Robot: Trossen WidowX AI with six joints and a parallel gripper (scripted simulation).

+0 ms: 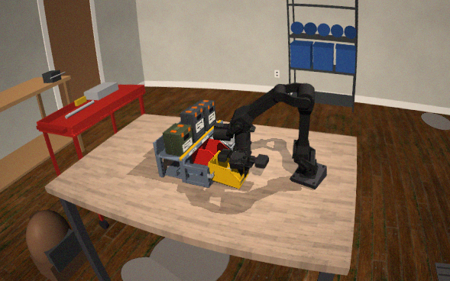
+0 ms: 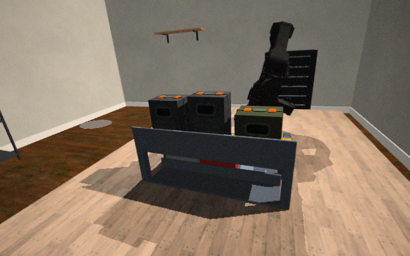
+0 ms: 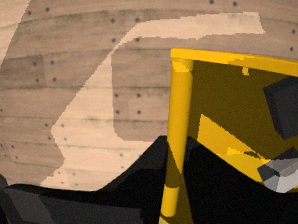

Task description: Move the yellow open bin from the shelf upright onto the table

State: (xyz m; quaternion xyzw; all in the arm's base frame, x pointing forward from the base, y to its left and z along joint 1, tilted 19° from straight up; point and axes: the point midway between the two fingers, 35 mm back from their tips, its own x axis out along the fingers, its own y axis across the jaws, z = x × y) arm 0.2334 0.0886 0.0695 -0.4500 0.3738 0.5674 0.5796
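Light wooden plank table (image 1: 288,229): carries a grey two-tier shelf unit (image 1: 160,150) and the black arm's square base (image 1: 318,179).
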